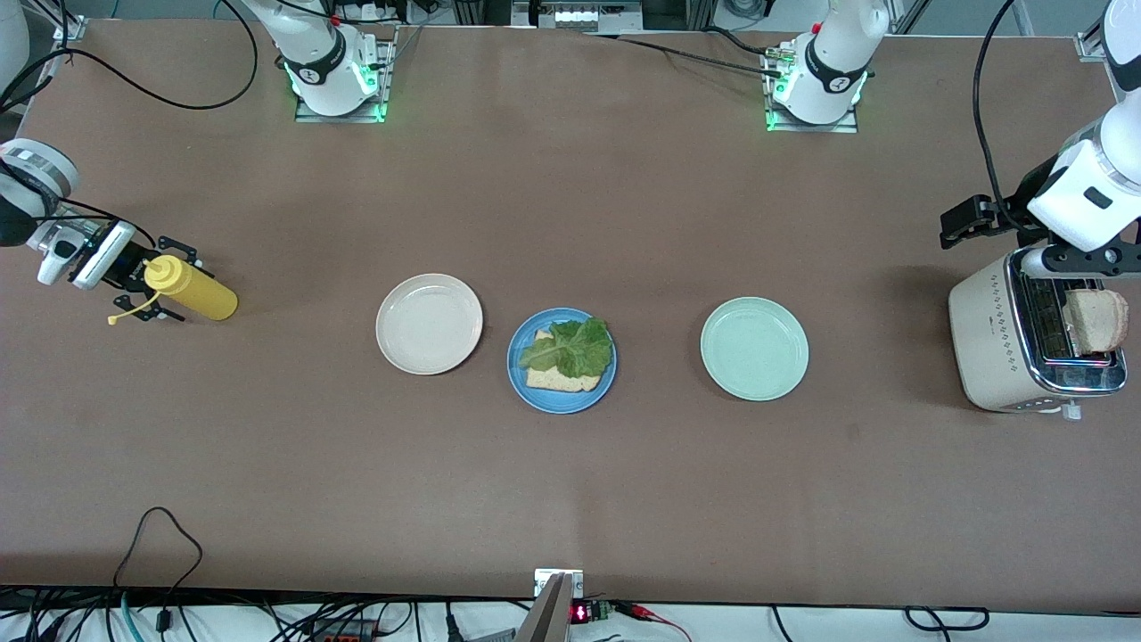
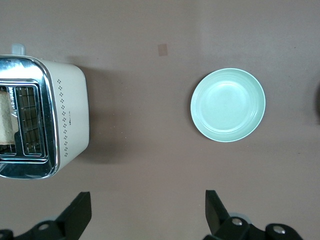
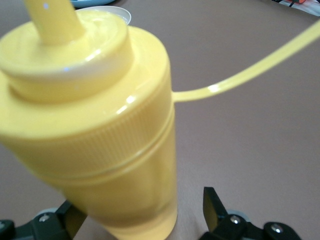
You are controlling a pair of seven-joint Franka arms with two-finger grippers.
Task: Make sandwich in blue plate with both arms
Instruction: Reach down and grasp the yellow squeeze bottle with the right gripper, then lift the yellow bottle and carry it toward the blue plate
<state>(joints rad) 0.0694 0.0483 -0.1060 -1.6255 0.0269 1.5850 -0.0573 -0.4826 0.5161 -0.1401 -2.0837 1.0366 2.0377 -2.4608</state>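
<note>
Front view: blue plate (image 1: 562, 397) lies midway between two open, empty end effectors, left (image 1: 1070, 260) and right (image 1: 151, 285).

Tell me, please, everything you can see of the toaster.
The toaster is a cream, boxy two-slot model with a chrome top and small dotted marks on its side. It stands on the brown table at the left arm's end. A bread slice sticks up from one slot; the other slot shows only its wire rack. Nothing grips it.
</note>
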